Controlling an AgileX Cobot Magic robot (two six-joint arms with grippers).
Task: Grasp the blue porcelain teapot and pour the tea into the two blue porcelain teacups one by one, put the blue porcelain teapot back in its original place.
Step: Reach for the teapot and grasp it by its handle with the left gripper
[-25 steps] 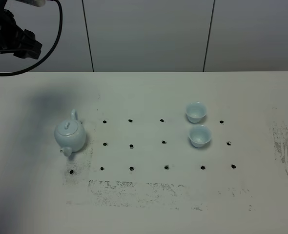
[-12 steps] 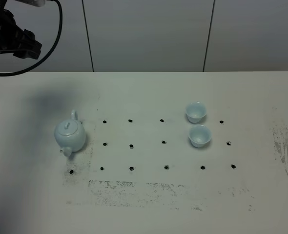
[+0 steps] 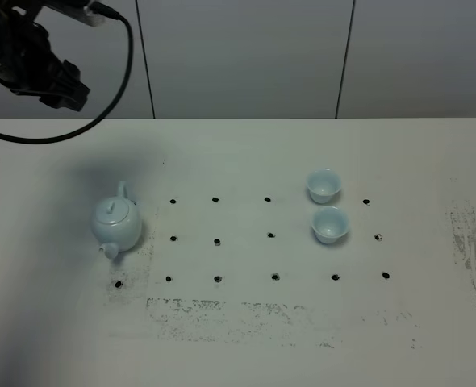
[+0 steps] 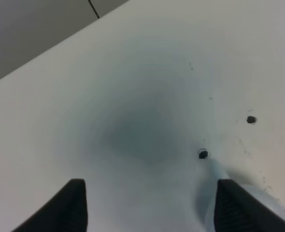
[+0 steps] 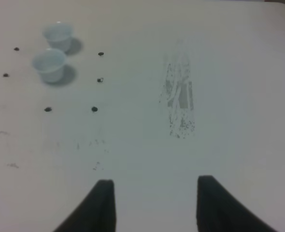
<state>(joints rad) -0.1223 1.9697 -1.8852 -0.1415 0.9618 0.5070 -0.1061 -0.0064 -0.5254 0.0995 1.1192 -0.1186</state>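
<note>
- While the left arm [image 3: 30, 55] hangs high over the far left corner of the table [image 3: 246, 153], the high camera shows the blue porcelain teapot [image 3: 117, 226] standing on the left side. It is nearer to us than the arm and a little to its right.
- Its handle points to the far side and its spout to the near side, so the pot's long line runs far to near.
- Over on the right stand the far teacup [image 3: 323, 185] and the near teacup [image 3: 330, 225], close together and well apart from the pot.
- From the left wrist camera, the left gripper [image 4: 152, 208] has its jaws wide apart, with only bare table between them. The blue porcelain teapot [image 4: 265, 205] peeks out beside one finger (not between the two yet).
- From the right wrist camera, the right gripper [image 5: 154, 205] has its jaws a little way apart and holds nothing. Both cups [image 5: 49, 63] sit well away from it.
- I think the left arm should go for the pot, since it is much closer.
- Since a second ago, the left arm has slid a bit toward the middle and its cable has swung. The pot and cups have not moved.
</note>
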